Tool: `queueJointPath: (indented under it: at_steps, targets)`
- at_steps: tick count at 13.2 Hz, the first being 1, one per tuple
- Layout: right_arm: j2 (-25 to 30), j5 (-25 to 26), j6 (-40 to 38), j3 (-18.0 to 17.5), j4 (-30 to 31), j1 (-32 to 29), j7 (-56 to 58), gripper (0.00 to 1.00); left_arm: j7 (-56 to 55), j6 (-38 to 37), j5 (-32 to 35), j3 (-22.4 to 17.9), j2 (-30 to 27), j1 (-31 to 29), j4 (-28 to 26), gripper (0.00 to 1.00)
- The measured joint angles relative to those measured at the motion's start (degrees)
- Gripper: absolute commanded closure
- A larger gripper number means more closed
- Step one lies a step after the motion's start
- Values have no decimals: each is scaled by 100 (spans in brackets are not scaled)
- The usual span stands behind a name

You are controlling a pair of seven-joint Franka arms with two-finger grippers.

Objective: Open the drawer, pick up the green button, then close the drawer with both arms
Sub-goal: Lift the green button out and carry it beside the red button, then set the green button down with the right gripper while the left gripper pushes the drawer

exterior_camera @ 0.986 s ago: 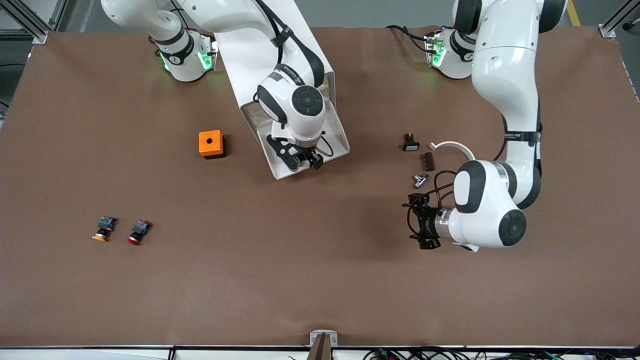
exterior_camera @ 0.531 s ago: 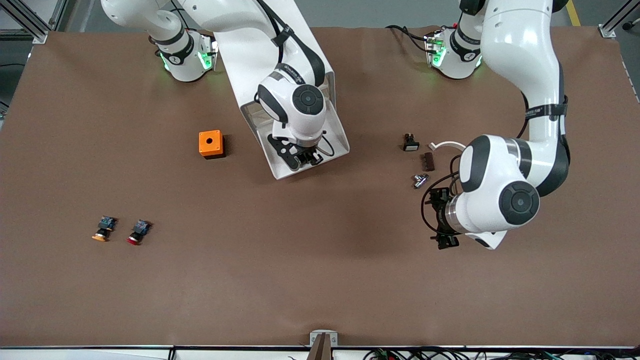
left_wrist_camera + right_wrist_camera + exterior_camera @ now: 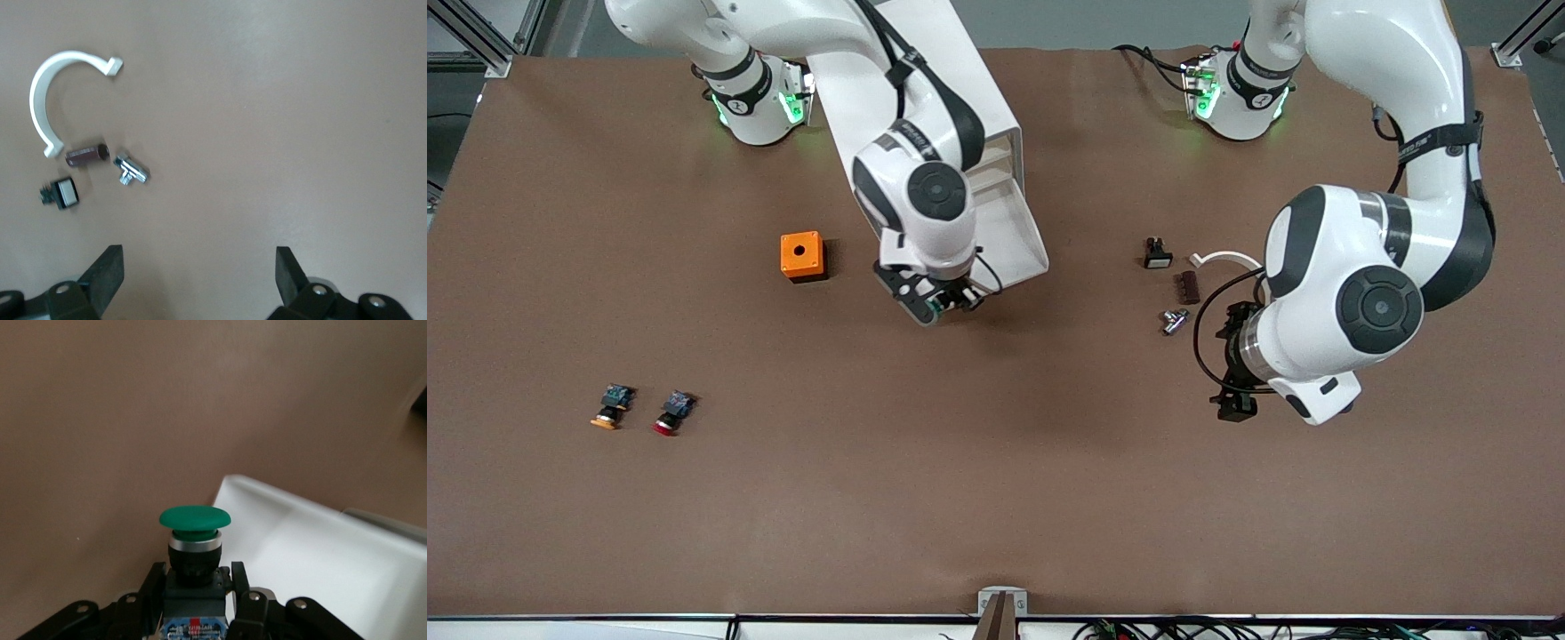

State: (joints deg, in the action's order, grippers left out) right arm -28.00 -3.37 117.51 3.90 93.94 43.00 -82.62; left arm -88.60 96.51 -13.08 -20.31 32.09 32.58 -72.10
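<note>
Looking down from the front view, the right pincer (image 3: 947, 302) is hanging over the front edge of the pulled-out drawer (image 3: 1014, 236), pinching the button (image 3: 935, 307). The left pincer (image 3: 1234, 391) is hovering over bare bench (image 3: 996, 480) toward the left arm's end, with a white curved clip (image 3: 1227, 259), a brown block (image 3: 1188, 286), a small metal fitting (image 3: 1174, 320) and a black switch (image 3: 1157, 253) lying close by. An orange cube (image 3: 801, 256) is sitting beside the drawer; an orange-capped button (image 3: 609, 407) and a red-capped button (image 3: 671, 413) are lying nearer the camera.

Turning to the left wrist view, the fingers (image 3: 107, 277) are standing spread wide, holding nothing, above the bench with the same four small parts ahead.

Turning to the right wrist view, the fingers (image 3: 240, 587) are clamping the button's black body, its green cap (image 3: 195, 519) standing upright beside the drawer's white rim (image 3: 320, 540).
</note>
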Motion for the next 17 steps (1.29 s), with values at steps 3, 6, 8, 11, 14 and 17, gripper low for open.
queueJointPath:
  at_steps: [3, 6, 8, 11, 14, 17]
  targets:
    - [359, -108, -393, 50, -5, -837, 1692, 100, 1303, -223, 81, 0, -235, -1, -10, 0]
    - [344, -111, -321, 65, 59, -1636, 3233, 100, 2315, -270, 269, 12, -344, 5, -47, 0]
    - [282, -111, -83, 70, 141, -2054, 4060, 100, 3071, -150, 308, 81, -325, 16, -131, 0]
    - [-69, -111, 802, 73, 457, -2703, 5264, 100, 3349, 404, 323, 275, -52, 131, -246, 0]
    - [-453, -111, 1267, 74, 575, -3261, 6123, 100, 3349, 761, 326, 441, 421, 375, -270, 0]
    - [-619, -111, 1482, 70, 582, -3497, 6503, 100, 3349, 1021, 327, 885, 738, 422, -272, 0]
